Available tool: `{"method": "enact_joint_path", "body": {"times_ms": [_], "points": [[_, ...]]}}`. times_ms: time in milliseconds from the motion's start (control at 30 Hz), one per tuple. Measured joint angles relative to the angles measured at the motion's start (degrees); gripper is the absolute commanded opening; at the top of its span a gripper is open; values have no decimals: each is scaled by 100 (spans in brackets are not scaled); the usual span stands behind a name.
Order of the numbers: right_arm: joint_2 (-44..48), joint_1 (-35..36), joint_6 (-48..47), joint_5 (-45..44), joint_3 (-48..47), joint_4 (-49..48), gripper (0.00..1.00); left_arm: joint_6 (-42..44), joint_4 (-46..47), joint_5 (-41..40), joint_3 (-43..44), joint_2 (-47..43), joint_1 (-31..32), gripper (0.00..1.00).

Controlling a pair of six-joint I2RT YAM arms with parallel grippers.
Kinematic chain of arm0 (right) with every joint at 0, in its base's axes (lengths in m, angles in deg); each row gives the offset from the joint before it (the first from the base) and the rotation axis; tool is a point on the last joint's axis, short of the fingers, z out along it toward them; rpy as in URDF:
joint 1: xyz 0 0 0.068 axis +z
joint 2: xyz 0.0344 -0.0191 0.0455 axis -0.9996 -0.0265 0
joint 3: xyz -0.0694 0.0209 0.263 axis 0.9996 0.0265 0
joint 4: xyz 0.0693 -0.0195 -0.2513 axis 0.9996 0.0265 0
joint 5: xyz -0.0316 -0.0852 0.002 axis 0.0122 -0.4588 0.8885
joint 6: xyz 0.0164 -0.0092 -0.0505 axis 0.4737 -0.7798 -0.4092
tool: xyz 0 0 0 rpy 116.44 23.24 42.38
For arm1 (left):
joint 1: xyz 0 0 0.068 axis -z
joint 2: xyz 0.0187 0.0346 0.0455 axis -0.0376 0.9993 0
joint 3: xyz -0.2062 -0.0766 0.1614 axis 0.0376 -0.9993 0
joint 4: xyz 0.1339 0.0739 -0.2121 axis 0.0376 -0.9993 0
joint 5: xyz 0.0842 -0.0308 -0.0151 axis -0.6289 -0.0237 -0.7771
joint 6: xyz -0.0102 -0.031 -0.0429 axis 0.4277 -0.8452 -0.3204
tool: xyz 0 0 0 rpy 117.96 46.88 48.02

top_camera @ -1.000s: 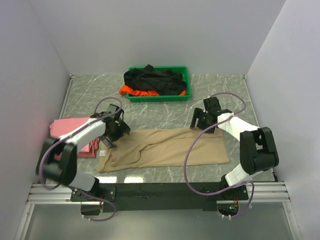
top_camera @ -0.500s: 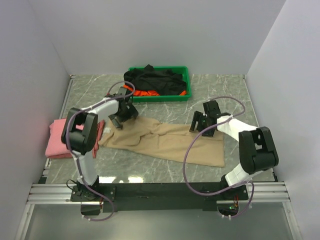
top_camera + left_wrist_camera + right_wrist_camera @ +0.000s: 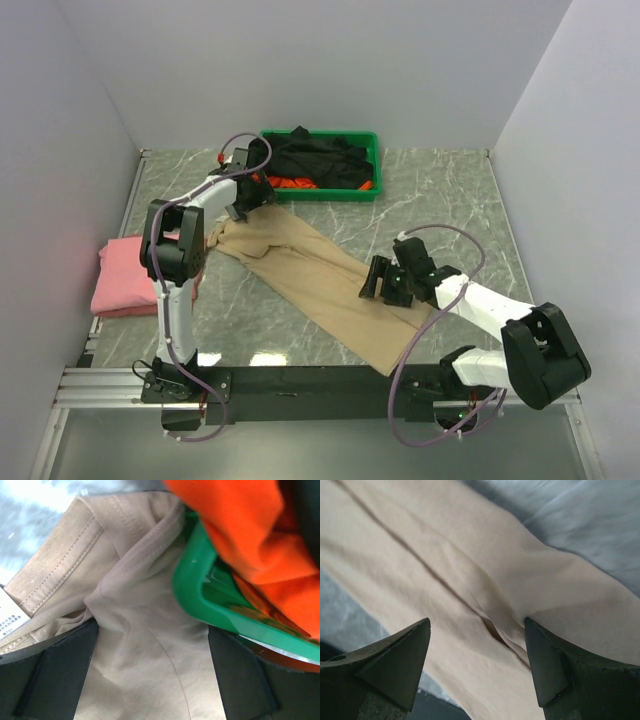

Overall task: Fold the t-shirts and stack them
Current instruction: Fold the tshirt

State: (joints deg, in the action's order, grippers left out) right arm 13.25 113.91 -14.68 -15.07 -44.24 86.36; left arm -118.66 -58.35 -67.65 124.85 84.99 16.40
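The beige pair of trousers (image 3: 300, 270) lies stretched in a diagonal from the green tray's front left corner down to the front right. My left gripper (image 3: 248, 200) is at its upper end; in the left wrist view my left gripper (image 3: 152, 627) is open, with bunched beige cloth (image 3: 140, 580) between the fingers. My right gripper (image 3: 383, 282) is on the lower part; in the right wrist view my right gripper (image 3: 477, 622) is open astride a crease in the beige cloth (image 3: 470, 570). The folded pink t-shirt (image 3: 125, 275) lies at the left. The black t-shirt (image 3: 320, 160) and orange t-shirt (image 3: 290, 183) lie in the tray.
The green tray (image 3: 370, 140) stands at the back middle; its rim (image 3: 200, 595) and the orange cloth (image 3: 250, 540) are right beside my left fingers. White walls close in the table on the left, back and right. The arm bases' black rail runs along the front edge.
My left gripper moved back toward the tray and my right gripper moved forward. The beige pair of trousers swung with them from lying crosswise to a diagonal.
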Motion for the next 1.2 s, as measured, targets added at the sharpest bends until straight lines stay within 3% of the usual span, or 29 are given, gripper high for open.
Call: {"method": "enact_joint_path", "body": {"times_ms": [167,300,433,533,667,767,900,1067,1200], "points": [[92,352,227,120,4,179,83,415,-87,203,299,173,-15,99],[315,372,260,-101,-138,881,83,472,-90,240,297,122,-13,99],[756,372,262,-518,-586,1615,95,444,-179,236,291,-33,-11,99],[1252,319,264,-879,-944,1895,100,439,-313,140,262,-424,26,99],[1810,-168,295,-1134,-933,2118,100,433,-328,-203,-96,-1676,404,99],[2129,-905,278,-1012,-595,2192,100,433,-125,-232,-675,-2736,1154,99],[2428,-1602,240,-796,-85,2452,100,435,197,-155,-1580,-3560,2702,99],[2485,-1932,247,-496,2,2564,99,490,476,562,-2468,-3499,4299,96],[2192,-2330,256,-201,133,2378,96,671,599,852,-2645,-3128,5243,87]]}}
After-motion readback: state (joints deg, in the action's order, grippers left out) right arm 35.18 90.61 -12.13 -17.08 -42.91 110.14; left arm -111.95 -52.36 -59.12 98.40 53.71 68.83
